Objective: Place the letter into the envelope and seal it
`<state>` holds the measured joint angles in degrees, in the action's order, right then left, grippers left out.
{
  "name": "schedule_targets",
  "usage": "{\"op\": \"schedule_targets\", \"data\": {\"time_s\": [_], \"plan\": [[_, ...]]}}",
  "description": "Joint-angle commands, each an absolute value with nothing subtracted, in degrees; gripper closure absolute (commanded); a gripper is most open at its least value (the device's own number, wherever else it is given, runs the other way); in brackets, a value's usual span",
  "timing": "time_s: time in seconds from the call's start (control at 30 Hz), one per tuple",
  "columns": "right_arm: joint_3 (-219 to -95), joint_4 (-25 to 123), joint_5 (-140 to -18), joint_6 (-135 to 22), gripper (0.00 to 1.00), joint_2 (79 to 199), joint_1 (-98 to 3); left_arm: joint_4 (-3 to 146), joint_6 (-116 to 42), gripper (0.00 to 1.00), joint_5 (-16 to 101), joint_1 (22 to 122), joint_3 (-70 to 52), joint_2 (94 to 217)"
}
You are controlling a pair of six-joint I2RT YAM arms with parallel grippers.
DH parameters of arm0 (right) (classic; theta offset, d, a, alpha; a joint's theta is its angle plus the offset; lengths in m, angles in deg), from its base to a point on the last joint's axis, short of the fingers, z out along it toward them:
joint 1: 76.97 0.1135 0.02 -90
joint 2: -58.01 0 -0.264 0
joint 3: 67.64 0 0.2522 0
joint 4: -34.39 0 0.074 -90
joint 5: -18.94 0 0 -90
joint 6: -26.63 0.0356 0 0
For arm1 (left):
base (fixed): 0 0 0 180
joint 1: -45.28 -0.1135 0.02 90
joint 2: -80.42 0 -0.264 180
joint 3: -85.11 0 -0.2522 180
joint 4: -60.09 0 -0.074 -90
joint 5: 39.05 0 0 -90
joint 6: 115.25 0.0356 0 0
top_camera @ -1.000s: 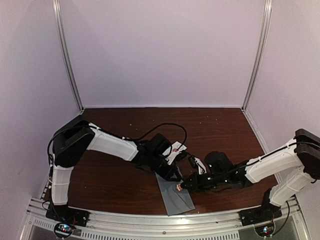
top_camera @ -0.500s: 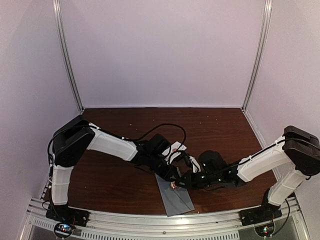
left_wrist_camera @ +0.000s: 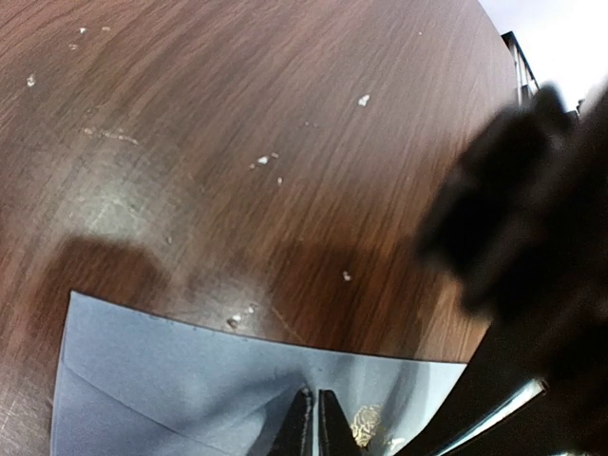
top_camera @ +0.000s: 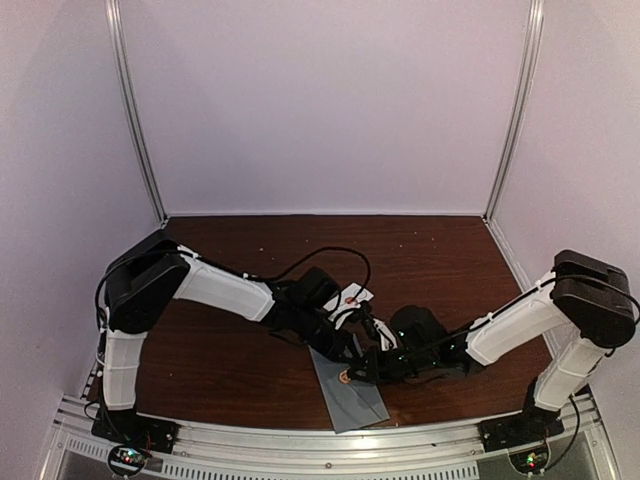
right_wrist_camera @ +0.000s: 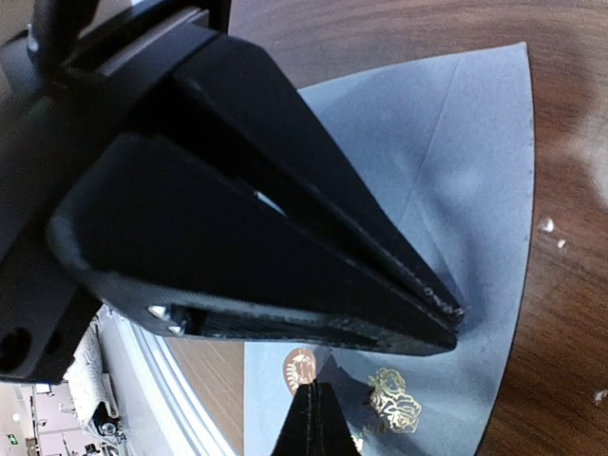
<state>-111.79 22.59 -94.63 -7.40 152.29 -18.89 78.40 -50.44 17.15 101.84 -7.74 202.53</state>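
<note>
Dark wood bench [top_camera: 231, 257], white walls: the grey-blue envelope [top_camera: 355, 405] lay flat near the front edge with its flap apparently folded down and no letter visible. Left gripper [left_wrist_camera: 313, 423] was closed, tips on the flap point beside a gold rose emblem [right_wrist_camera: 393, 397]; right gripper [right_wrist_camera: 312, 418] was closed too, with a round reddish sticker [right_wrist_camera: 298, 365] at its tip, pinched or not I couldn't tell. Risk, as I judged it: the tips were crowded, so a bump could skid the envelope or land the sticker off the flap.

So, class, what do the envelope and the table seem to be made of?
Envelope: matte grey-blue paper, judging by its sharp fold creases. Table: dark wood or wood-look laminate, faintly glossy, with grain streaks and a soft glare patch.
</note>
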Motion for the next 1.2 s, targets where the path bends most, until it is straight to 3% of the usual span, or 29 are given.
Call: {"op": "schedule_targets", "data": {"time_s": [0.0, 1.17], "plan": [[-113.3, 21.2, -95.4, -6.7, 1.0, 153.9, -18.3, 80.3, -49.7, 0.94, 18.0, 101.4, -9.1, 202.1], [-113.2, 30.7, -91.5, -5.5, 1.0, 154.6, -18.1, 79.8, -49.7, 0.95, 19.1, 101.3, -9.2, 200.9]]}}
